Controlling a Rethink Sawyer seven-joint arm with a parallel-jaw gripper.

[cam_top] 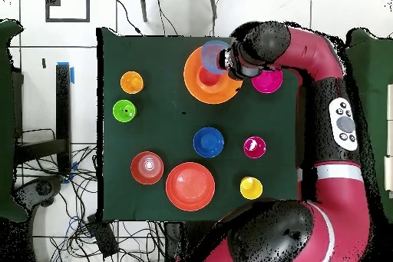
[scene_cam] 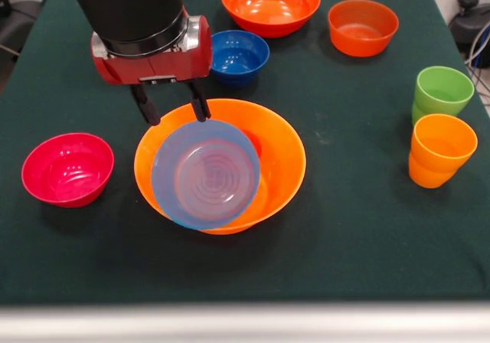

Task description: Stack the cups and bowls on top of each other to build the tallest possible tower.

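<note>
The large orange bowl (scene_cam: 279, 148) (cam_top: 193, 81) sits near the table's middle in the front view. A light blue bowl (scene_cam: 205, 174) (cam_top: 211, 53) lies tilted in it, its open side toward the front camera and covering the orange bowl's near rim. A red thing (scene_cam: 255, 140) (cam_top: 209, 77) shows inside the orange bowl behind it. My gripper (scene_cam: 174, 109) (cam_top: 227, 59) hangs just over the light blue bowl's upper rim, open. One finger (scene_cam: 200, 107) touches that rim and the other finger (scene_cam: 148, 107) stands clear of it.
A magenta bowl (scene_cam: 67, 168) (cam_top: 267, 81) is beside the orange bowl. A dark blue bowl (scene_cam: 239, 56), a large red-orange bowl (scene_cam: 270, 2) and an orange-red bowl (scene_cam: 362, 27) stand behind. Green cup (scene_cam: 442, 92) and orange cup (scene_cam: 440, 150) at the right. Crimson cup (cam_top: 254, 147), yellow cup (cam_top: 251, 187).
</note>
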